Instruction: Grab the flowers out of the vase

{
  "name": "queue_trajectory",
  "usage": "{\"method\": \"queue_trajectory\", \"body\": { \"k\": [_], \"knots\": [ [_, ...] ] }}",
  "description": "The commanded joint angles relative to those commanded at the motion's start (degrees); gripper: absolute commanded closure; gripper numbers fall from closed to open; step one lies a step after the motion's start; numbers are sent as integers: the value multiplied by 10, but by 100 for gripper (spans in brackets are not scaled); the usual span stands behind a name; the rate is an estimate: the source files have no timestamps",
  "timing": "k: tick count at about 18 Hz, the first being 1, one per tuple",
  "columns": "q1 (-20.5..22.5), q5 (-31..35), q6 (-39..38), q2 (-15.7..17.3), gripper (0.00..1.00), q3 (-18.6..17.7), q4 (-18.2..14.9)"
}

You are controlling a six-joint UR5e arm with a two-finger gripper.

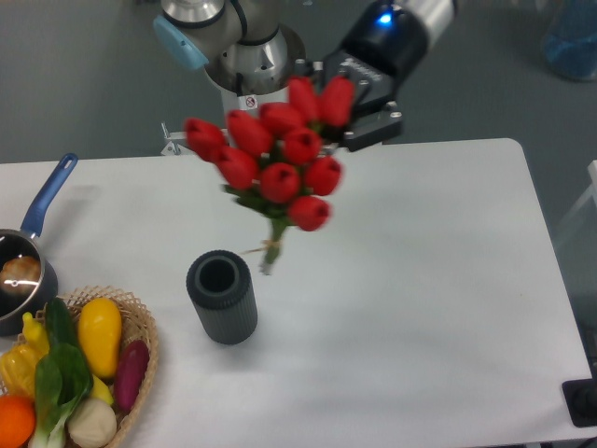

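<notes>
The flowers (280,154), a bunch of red tulip buds with green leaves and tied stems, hang in the air, tilted, with the stem ends just above and to the right of the vase. The vase (222,297), a dark grey ribbed cylinder, stands upright and empty on the white table (420,280). My gripper (359,117) is at the upper right of the bunch, right behind the buds. Its fingertips are hidden by the buds, but it carries the bunch clear of the vase.
A blue-handled saucepan (23,266) sits at the left edge. A wicker basket (140,327) of colourful vegetables sits at the front left. The robot base (247,56) stands behind the table. A black object (583,401) is at the front right corner.
</notes>
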Motion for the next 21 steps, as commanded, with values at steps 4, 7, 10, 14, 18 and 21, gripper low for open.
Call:
{"method": "queue_trajectory", "body": {
  "k": [4, 7, 10, 14, 18, 21],
  "knots": [
    [1, 199, -5, -12, 100, -4, -4],
    [2, 320, -4, -25, 100, -4, -7],
    [4, 353, -2, -53, 100, 4, -5],
    [-24, 471, -4, -98, 100, 19, -8],
    [-75, 587, 3, -130, 100, 65, -97],
    [-87, 622, 22, -147, 100, 80, -124]
  ]
}}
